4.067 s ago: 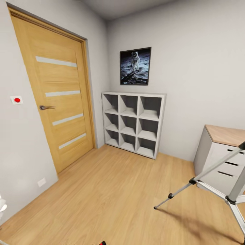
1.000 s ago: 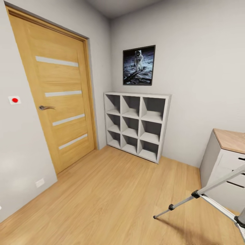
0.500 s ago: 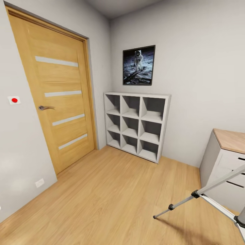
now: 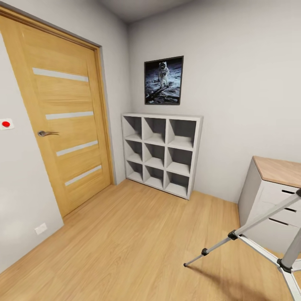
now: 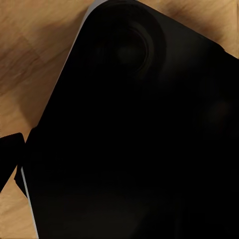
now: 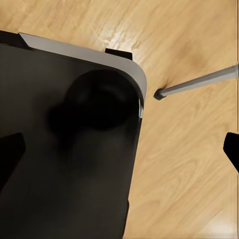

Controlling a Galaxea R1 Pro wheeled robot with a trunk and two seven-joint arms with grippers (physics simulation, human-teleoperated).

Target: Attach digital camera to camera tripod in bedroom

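The camera tripod (image 4: 255, 220) stands at the lower right of the head view, with silver legs, black joints and one black foot out on the wood floor. Its head is cut off by the frame. One leg of the tripod (image 6: 199, 82) and its black foot cross the floor in the right wrist view. My right gripper (image 6: 119, 154) is open over my own black base (image 6: 64, 164), with nothing between its fingers. One left fingertip (image 5: 10, 154) shows far out at the frame's edge, the other lost against the black base (image 5: 139, 139). The digital camera is out of view.
This is the bedroom: a wooden door (image 4: 62, 121) on the left wall, a white cube shelf (image 4: 161, 152) under a moon-landing picture (image 4: 164, 80), and a wood-topped grey desk (image 4: 278, 188) behind the tripod. Light wood floor (image 4: 125, 246) stretches in front.
The whole head view has shifted: door, shelf and picture sit further left, and more of the tripod and desk shows. That is camera motion; nothing in the room moved.
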